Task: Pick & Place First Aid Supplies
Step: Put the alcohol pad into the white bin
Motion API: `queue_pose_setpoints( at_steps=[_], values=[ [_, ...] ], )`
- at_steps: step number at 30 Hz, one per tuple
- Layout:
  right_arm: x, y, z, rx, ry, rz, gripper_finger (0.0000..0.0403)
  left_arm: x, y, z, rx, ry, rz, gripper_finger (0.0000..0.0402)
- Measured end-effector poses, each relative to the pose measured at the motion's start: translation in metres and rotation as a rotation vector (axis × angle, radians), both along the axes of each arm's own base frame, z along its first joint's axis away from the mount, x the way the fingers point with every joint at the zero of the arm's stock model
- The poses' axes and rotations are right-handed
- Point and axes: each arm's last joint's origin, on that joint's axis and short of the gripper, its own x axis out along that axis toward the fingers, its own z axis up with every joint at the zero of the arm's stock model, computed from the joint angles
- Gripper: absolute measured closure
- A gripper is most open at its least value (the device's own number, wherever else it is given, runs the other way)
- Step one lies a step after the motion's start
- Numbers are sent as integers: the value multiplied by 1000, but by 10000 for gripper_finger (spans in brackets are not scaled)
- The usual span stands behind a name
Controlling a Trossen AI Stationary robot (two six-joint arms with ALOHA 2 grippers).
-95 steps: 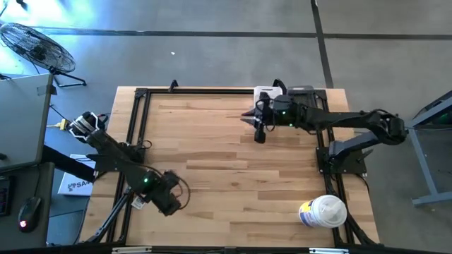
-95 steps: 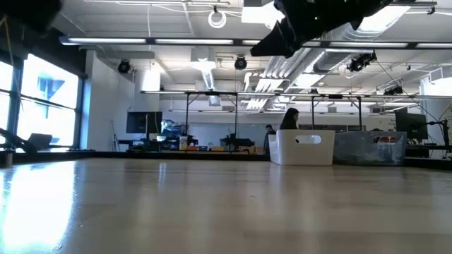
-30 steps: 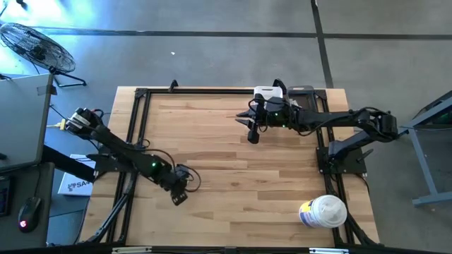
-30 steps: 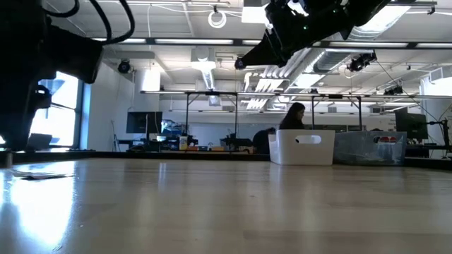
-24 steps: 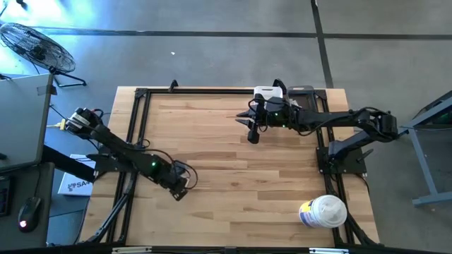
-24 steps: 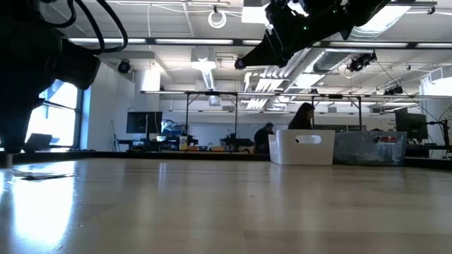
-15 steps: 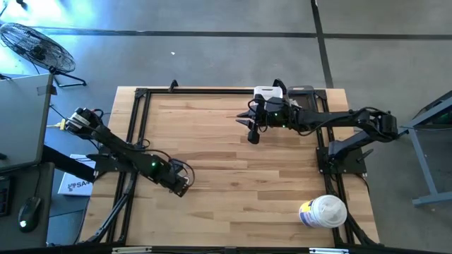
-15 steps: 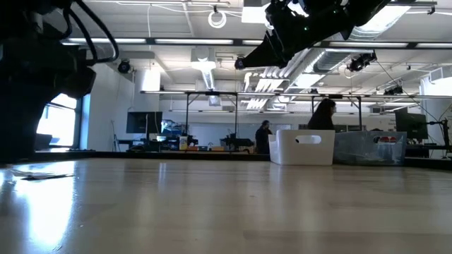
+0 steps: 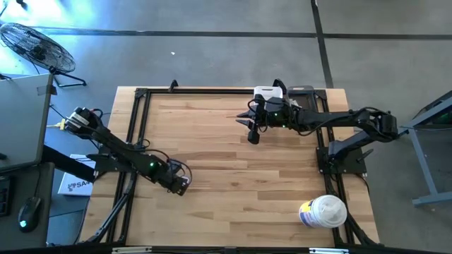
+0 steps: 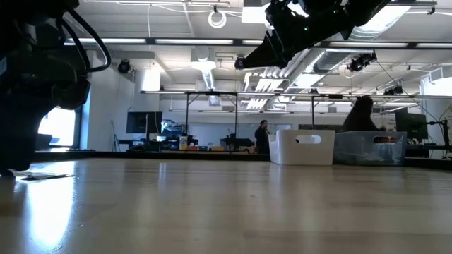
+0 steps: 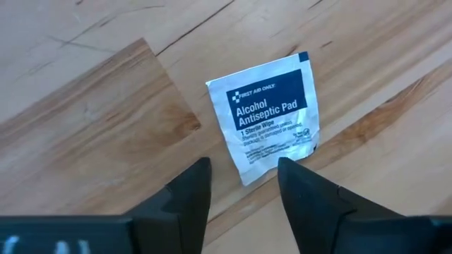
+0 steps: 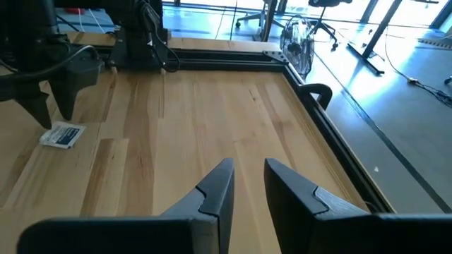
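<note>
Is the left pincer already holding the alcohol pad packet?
No, the left pincer is open, and the alcohol pad packet lies flat on the wooden table just ahead of its fingertips.

One small square white foil packet (image 11: 267, 116) with a dark blue "Alcohol Antiseptic Pad" label lay flat on the bench, turned a bit askew, near the left edge.

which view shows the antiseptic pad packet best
The left wrist view: the packet lies flat on the table just ahead of the open left gripper, label readable. The right wrist view shows it small and far off beside that gripper. In the low view it is a thin sliver; the high view hides it.
</note>
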Motion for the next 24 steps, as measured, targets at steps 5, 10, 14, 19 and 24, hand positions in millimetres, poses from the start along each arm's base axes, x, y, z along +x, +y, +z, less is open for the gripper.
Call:
queue_pose_setpoints(
  at_steps=[5, 10, 14, 19, 24],
  values=[
    [0, 0, 0, 0, 0, 0, 330, 0, 1, -1, 18, -12, 11, 292],
    [0, 0, 0, 0, 0, 0, 330, 2, 0, -1, 21, -38, 16, 346],
    [0, 0, 0, 0, 0, 0, 330, 6, -1, 1, 38, -85, 21, 366],
    [0, 0, 0, 0, -1, 0, 330, 8, 0, 2, 63, -111, 1, 389],
    [0, 0, 0, 3, 0, 8, 330, 9, 0, 5, 98, -129, 3, 399]
  ],
)
